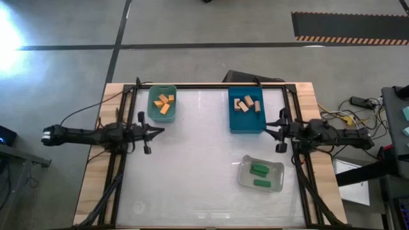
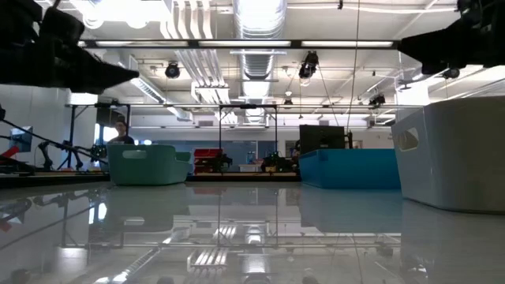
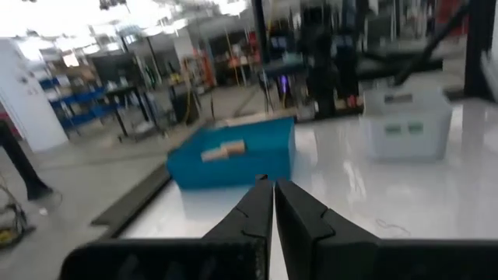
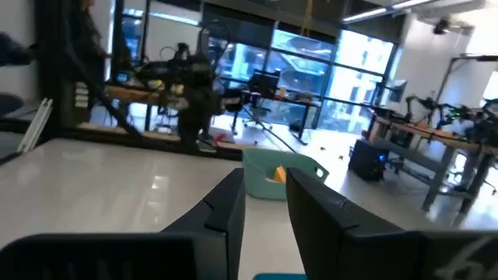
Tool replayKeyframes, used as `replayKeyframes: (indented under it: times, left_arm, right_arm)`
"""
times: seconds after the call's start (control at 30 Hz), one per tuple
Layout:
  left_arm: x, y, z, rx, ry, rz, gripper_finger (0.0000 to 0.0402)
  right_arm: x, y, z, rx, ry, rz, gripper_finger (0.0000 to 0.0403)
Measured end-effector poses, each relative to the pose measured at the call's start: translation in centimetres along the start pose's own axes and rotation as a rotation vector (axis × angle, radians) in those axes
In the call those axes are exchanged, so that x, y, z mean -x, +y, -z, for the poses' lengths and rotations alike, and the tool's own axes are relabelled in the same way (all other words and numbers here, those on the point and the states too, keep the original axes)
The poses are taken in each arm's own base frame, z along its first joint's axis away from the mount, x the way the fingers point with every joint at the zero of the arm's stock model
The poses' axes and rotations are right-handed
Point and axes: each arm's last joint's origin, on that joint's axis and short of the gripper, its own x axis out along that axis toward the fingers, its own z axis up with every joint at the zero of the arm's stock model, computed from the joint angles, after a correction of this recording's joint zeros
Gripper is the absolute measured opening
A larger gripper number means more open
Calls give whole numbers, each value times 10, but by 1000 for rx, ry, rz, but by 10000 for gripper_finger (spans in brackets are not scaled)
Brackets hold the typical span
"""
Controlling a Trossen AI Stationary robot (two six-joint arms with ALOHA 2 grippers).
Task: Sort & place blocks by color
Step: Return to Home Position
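The table [image 1: 192,176] has a glossy white top with bare wood strips along its left and right edges. Black frame rails run down both sides and across the far edge. The widest bare stretch of the top runs through the middle and the near left part, between the two arms and in front of the bins.

The left arm [image 1: 89,135] reaches in level from the left edge, and the right arm [image 1: 332,135] mirrors it from the right edge. In the low view both show only along the top of the picture, above the bins.

The blue bin [image 1: 246,124] sits against the far rail, right of the middle. The clear bin [image 1: 245,175] lies askew near the right rail, toward the near edge and well apart from the other two. The teal bin [image 1: 162,118] sits against the far rail, left of the middle.

The tan blocks [image 1: 246,104] lie in the blue bin, the orange blocks [image 1: 164,103] in the teal bin and the green blocks [image 1: 259,170] in the clear bin.

The left gripper [image 1: 161,130] points inward just in front of the teal bin's near wall. Its fingers [image 3: 249,214] are pressed together with only a hairline between them, and they hold nothing. The right gripper [image 1: 270,130] points inward just beside the blue bin's near right corner. Its fingers [image 4: 226,206] stand a little apart and are empty.
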Motion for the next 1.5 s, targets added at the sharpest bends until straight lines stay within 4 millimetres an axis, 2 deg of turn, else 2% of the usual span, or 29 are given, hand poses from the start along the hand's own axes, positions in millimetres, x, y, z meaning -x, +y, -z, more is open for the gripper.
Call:
replayKeyframes:
  times: [0.2, 0.5, 0.9, 1.5]
  left_arm:
    - [6, 3, -7, 20, -85, -13, 0]
    - [11, 6, -12, 42, -152, -31, 0]
    - [9, 4, -9, 35, -121, -25, 0]
    - [4, 2, -4, 18, -55, -11, 0]
  right_arm:
    - [5, 0, 0, 29, -23, -28, 70]
    - [4, 6, 3, 31, -54, -196, 49]
    - [0, 8, 8, 24, 8, -209, 48]
    - [0, 8, 8, 24, 11, -208, 50]
